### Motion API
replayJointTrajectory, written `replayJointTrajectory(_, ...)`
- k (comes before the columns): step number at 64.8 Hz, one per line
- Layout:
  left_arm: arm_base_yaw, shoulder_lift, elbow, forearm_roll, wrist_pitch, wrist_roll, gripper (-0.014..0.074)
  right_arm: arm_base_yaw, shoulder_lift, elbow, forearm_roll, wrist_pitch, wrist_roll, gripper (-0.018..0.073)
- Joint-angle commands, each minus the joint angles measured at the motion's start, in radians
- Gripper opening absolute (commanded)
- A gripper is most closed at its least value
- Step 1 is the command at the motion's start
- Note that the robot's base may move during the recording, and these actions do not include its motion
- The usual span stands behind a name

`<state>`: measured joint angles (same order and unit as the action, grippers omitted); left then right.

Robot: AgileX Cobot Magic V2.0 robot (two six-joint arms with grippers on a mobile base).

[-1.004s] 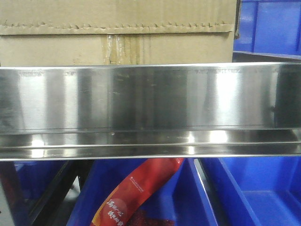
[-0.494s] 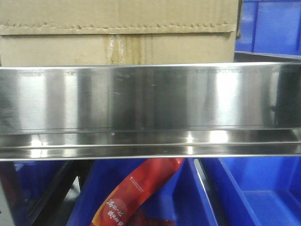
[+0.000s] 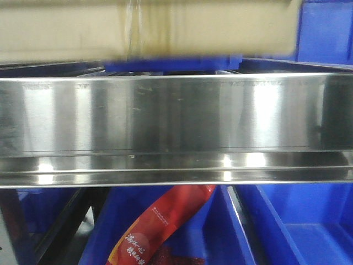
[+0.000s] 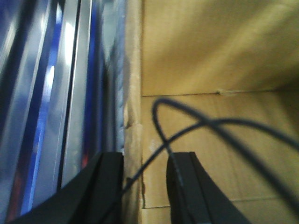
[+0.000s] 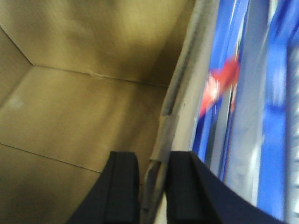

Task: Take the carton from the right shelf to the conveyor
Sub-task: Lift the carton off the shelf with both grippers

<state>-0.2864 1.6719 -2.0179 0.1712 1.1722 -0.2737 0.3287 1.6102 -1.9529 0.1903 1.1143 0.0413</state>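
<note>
your left gripper (image 4: 145, 189) and right gripper (image 5: 153, 186) each pinch a carton (image 3: 66, 33) wall; raise both evenly so the bottom clears the shelf (image 3: 176, 116) rail at mid frame.

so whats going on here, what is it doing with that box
The robot's two arms are holding the carton up. The left gripper pinches one side wall, one finger inside the box and one outside, and the right gripper does the same on the opposite wall. In the front view the carton is blurred, and its bottom edge hangs above the front rail of the shelf, with a blue bin showing in the gap. The conveyor is not in view.
</note>
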Motion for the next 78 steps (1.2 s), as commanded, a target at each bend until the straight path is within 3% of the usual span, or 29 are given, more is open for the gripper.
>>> replayJointTrajectory(1, -0.026, -0.066, -0.012, 0.012, 0.043, 0.030, -0.0006, -0.007, -0.085, -0.010, -0.036, -0.041, -0.016, -0.0067)
replayJointTrajectory(13, -0.099, -0.121, -0.012, 0.024, 0.049, 0.024, -0.0009, -0.007, -0.181, -0.008, -0.039, 0.052, -0.021, -0.0067)
replayJointTrajectory(24, -0.187, -0.169, 0.029, 0.058, 0.049, -0.032, -0.0009, -0.007, -0.273, 0.086, -0.039, 0.088, -0.041, -0.0067)
replayJointTrajectory(38, -0.325, -0.270, 0.158, 0.170, 0.049, -0.127, -0.0009, -0.007, -0.416, 0.333, -0.010, 0.027, -0.041, -0.0067)
replayJointTrajectory(49, -0.408, -0.356, 0.273, 0.177, 0.049, -0.167, -0.0009, -0.007, -0.459, 0.438, 0.088, -0.067, -0.051, -0.0067)
replayJointTrajectory(61, -0.419, -0.440, 0.366, 0.232, 0.049, -0.236, -0.0009, 0.008, -0.431, 0.440, 0.138, -0.174, -0.075, -0.0067)
replayJointTrajectory(78, -0.419, -0.456, 0.387, 0.251, 0.049, -0.236, -0.0009, 0.017, -0.423, 0.440, 0.138, -0.202, -0.077, -0.0067)
